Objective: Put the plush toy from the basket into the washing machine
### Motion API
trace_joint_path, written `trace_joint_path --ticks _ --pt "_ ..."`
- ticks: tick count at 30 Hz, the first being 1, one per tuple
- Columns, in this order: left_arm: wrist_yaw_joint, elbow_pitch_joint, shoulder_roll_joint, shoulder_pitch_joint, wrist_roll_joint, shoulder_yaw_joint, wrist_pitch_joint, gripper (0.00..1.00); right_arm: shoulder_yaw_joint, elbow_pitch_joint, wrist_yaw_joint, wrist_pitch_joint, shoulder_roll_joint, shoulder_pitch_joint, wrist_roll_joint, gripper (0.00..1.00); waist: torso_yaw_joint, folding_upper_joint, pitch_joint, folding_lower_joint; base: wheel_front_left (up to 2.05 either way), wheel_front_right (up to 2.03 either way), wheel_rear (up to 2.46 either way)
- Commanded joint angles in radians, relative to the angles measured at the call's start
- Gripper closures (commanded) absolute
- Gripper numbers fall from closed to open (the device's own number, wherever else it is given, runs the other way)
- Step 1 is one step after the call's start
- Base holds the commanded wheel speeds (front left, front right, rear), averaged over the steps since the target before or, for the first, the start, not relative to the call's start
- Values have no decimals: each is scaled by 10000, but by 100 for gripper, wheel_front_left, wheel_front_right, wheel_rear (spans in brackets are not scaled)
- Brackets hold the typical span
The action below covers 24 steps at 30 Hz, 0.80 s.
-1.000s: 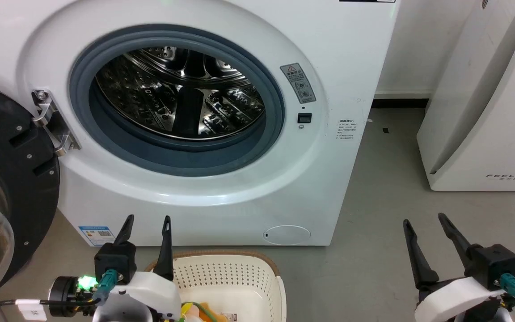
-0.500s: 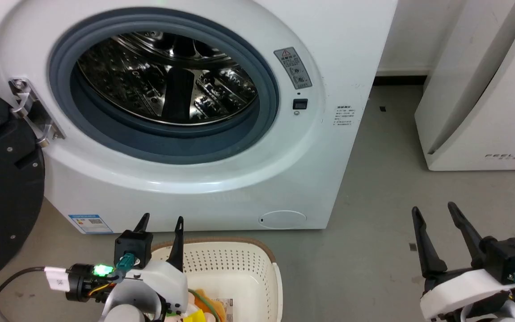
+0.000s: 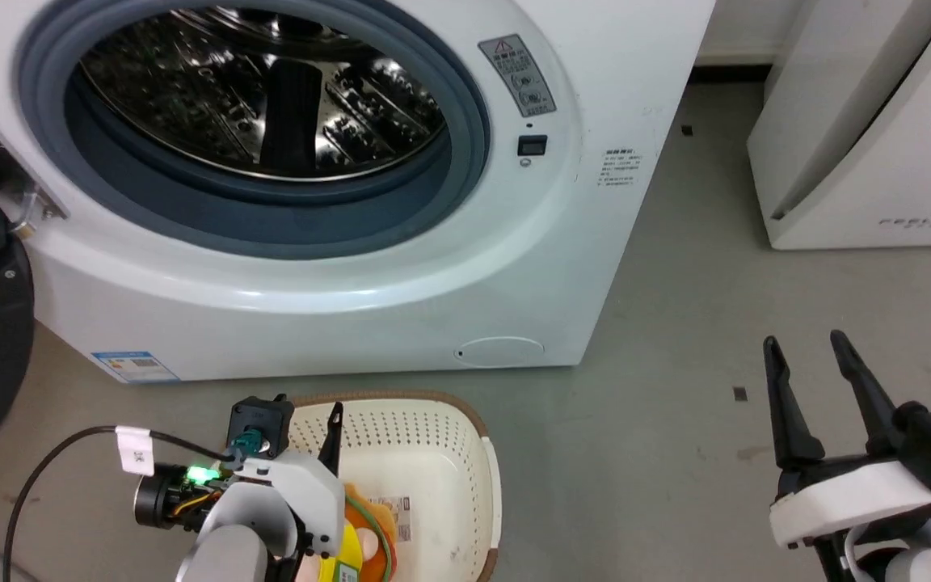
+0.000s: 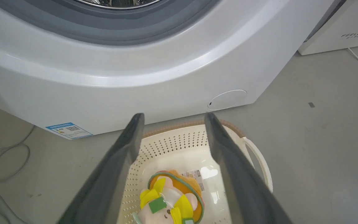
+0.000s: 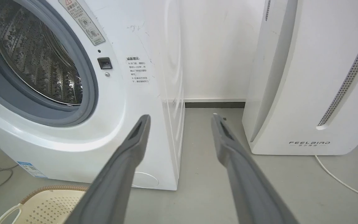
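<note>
Left wrist view: plush toy (image 4: 166,203) in basket (image 4: 179,141) (not yet grasped), left gripper (image 4: 173,115) fingers spread above basket; washing machine (image 4: 135,68) looks unloaded.

In the cream-white perforated plastic basket (image 3: 433,453), the pink-faced, yellow-clothed plush toy (image 3: 364,543) lies half hidden behind the white wrist of the left gripper (image 3: 308,406) and is cut by the bottom edge. The text on the printed label (image 3: 401,517) beside it is too small to read.

The right pincer (image 5: 180,115) rises from the bottom centre, its grey fingers spread apart. The washing machine (image 5: 126,105) stands at the left, a white FEELBIRD appliance (image 5: 297,93) at the right, and the basket (image 5: 51,199) at the lower left corner.
</note>
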Motion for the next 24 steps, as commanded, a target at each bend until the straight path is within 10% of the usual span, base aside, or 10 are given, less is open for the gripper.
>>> trace_joint_path --ticks 1,24 --pt "-64 320 132 -288 -85 -84 123 0 -59 -53 -4 -113 -2 -263 111 0 -59 0 265 0 0 0 0" --pt "-231 2835 906 -1973 -391 -744 1713 0 -312 -399 -6 -612 -3 -1396 682 0 -425 0 2941 0 0 0 0"
